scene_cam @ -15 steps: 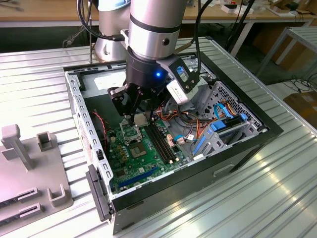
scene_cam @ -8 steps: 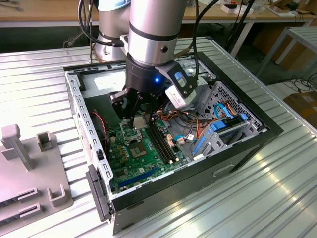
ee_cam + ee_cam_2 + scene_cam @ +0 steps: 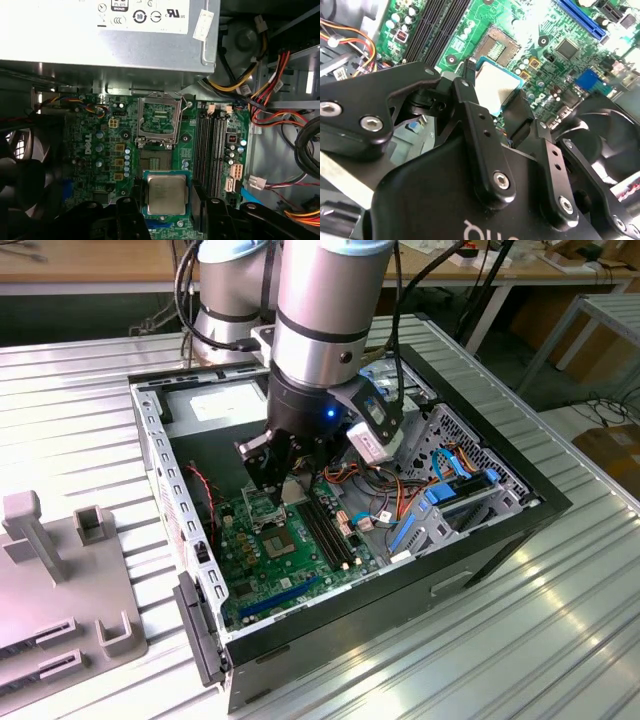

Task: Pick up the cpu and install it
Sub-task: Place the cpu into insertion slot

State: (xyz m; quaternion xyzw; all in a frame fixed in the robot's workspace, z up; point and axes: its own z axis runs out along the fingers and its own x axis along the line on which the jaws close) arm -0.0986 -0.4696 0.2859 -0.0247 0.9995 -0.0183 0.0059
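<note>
Black two-finger gripper (image 3: 166, 206), a bit under half open, pinches the cpu (image 3: 165, 192), a small flat square chip with pale silver-grey metal face, by opposite edges above the green motherboard (image 3: 95, 145). Square silver-framed socket (image 3: 158, 122) lies near, just past the fingertips (image 3: 130, 217), not under the chip.

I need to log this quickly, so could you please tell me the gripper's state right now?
The gripper: closed on the cpu, holding it above the motherboard, near the open socket.
</note>
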